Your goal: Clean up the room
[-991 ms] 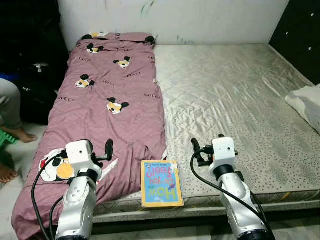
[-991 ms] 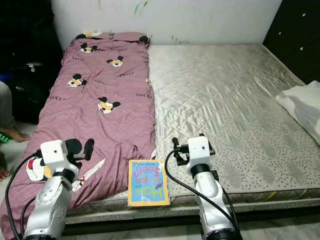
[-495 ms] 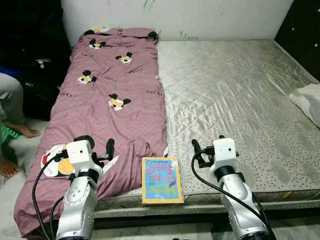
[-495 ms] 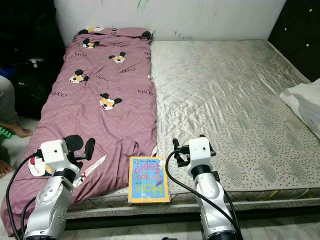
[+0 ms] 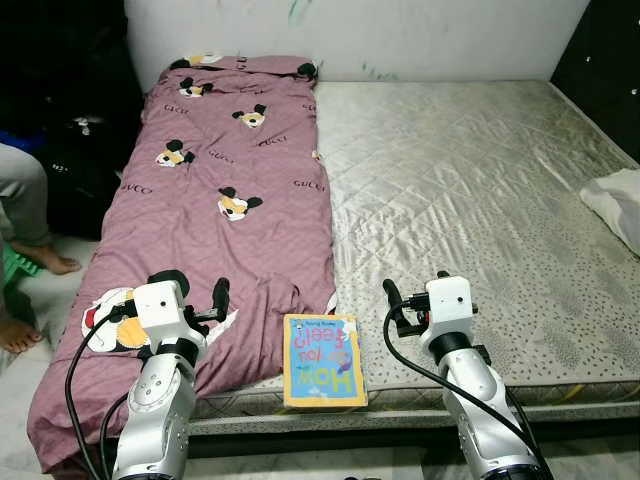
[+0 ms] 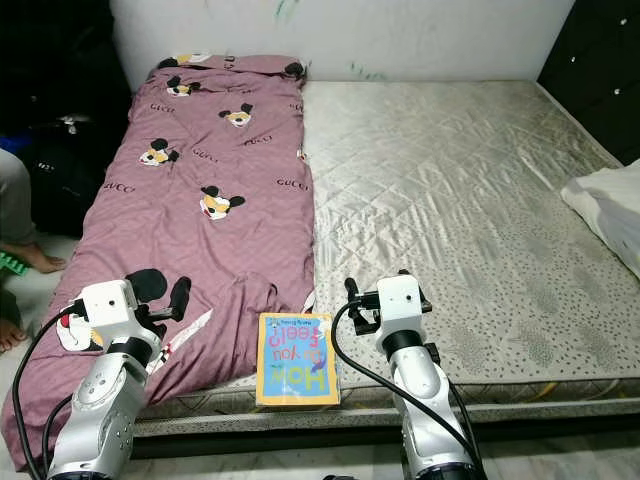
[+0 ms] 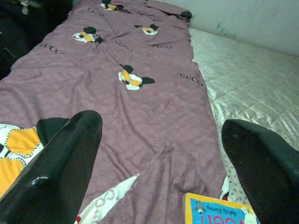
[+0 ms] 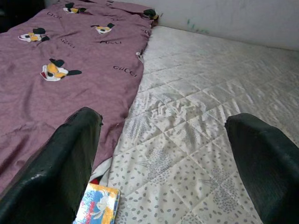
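Observation:
A children's book (image 5: 322,362) with a blue and yellow cover lies flat at the front edge of the mattress (image 5: 470,200), between my two arms. A purple blanket (image 5: 230,200) with cartoon mouse prints covers the mattress's left strip and hangs over its front corner. My left gripper (image 7: 159,158) hovers open over the blanket's near end, with the book's corner (image 7: 219,212) beside it. My right gripper (image 8: 163,158) is open above the bare quilted mattress, just right of the book (image 8: 98,210). Neither gripper holds anything.
A white pillow (image 5: 618,200) lies at the mattress's right edge. A person's legs and bare feet (image 5: 25,250) are on the floor at the left, beside a black bag (image 5: 75,160). A wall (image 5: 340,30) runs behind the bed and a dark headboard (image 5: 610,70) stands at the far right.
The camera has shifted slightly, so the bed sits a little differently in the picture. Both arms, the book and the blanket have kept their places.

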Controlling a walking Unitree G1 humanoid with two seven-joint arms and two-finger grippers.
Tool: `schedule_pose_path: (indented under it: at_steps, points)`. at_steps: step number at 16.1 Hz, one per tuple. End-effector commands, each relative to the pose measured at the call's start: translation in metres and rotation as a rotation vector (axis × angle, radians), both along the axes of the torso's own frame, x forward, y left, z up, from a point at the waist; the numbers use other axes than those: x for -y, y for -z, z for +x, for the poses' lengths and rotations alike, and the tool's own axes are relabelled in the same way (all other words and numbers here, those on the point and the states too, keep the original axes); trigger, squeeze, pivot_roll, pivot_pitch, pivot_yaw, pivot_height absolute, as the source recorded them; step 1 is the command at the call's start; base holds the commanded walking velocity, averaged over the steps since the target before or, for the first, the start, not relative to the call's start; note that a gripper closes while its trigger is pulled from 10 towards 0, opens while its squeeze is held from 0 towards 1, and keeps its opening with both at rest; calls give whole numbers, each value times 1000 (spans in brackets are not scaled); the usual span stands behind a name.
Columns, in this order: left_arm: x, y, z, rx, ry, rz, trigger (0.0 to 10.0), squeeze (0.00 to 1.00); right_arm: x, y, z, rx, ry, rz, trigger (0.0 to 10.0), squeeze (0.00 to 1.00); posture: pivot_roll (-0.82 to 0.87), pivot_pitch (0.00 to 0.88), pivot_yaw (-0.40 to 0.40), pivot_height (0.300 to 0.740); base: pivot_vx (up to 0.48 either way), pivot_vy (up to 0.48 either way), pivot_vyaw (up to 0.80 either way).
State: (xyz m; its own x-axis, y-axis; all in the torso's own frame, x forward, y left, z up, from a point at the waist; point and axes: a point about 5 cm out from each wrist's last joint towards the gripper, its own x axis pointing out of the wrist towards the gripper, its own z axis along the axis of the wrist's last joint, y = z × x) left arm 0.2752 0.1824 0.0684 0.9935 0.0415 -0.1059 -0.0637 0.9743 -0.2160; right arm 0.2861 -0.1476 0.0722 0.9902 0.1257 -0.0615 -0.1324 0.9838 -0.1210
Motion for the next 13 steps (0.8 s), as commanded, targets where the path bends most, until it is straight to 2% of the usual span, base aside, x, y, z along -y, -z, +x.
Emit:
schedule_pose_path:
  at_steps: [1,7,13]
  points:
    - [-1,1,-1,-12,-9,5,10000,0,0,-3,1,4,-4,6,10000,0,-12,92,-5,687,0,0,0]
    - [-1,0,-2,-8,-13,5,10000,0,1,-4,0,6,-12,11,10000,0,-10,101,-11,687,0,0,0]
    - [1,-2,-12,-7,-23,-2,10000,0,1,-3,-9,-13,-47,13,10000,0,-17,150,-21,687,0,0,0]
